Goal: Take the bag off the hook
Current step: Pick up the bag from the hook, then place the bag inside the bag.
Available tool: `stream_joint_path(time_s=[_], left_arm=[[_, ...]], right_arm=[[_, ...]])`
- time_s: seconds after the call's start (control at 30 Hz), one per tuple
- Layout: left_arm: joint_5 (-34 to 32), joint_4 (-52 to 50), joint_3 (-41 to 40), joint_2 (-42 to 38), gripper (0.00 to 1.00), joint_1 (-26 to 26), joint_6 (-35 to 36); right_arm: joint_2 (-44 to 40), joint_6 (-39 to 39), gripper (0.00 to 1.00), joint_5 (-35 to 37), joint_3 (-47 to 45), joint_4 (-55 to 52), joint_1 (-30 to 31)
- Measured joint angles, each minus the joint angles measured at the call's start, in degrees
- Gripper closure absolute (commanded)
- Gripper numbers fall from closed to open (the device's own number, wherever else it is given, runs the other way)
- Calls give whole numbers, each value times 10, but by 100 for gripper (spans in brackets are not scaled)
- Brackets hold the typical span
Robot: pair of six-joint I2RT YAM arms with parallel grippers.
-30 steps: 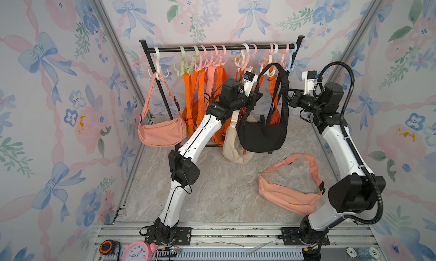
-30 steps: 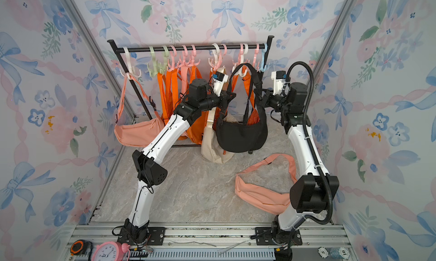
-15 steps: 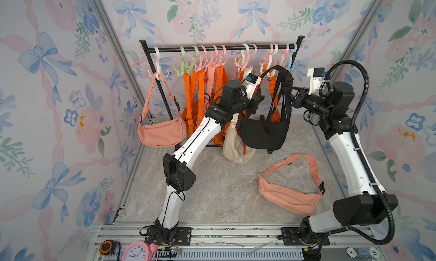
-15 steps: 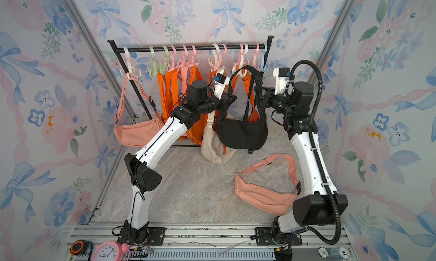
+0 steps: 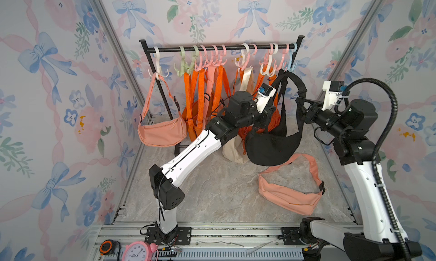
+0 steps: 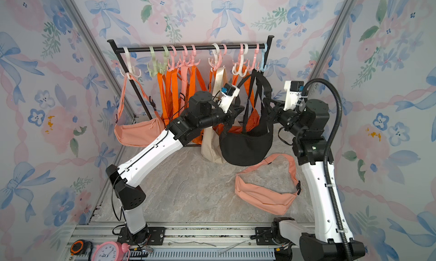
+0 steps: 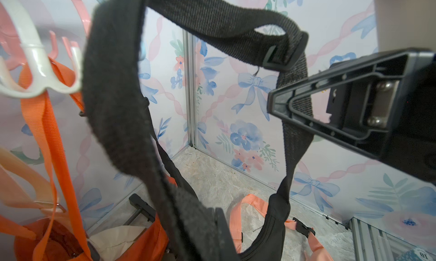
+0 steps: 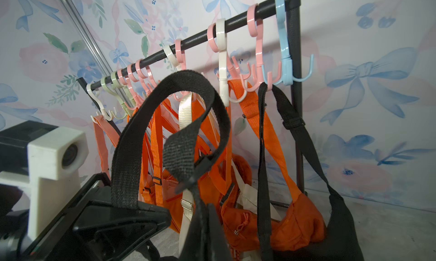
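The black bag hangs between my two arms in both top views. Its strap arches free in front of the hooks and rests on none of them. The left gripper is shut on one side of the strap. On the other side of the same strap the right gripper is shut. A white hook hangs just beside the strap. Another black bag still hangs by its strap from a pink hook at the rail's right end.
The black rail carries several hooks, with orange bags, a cream bag and a pink bag at its left. A pink bag lies on the marble floor. Patterned walls close in on three sides.
Both grippers have carried the strap and the black bag slightly rightwards and forwards, away from the rail. The right arm's elbow has lifted.
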Motion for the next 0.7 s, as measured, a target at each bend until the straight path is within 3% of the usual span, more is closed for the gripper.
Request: stream_joint_path(time_s=[0.43,0.7], left_arm=[[-104,141,-250,-136,100,-73,0],[-158,220,-343,-195,100,-137,28]], right_arm=[[-179,-19,100,123,-53,-127,0],[-261,-38,100,180,-64,-205,0]])
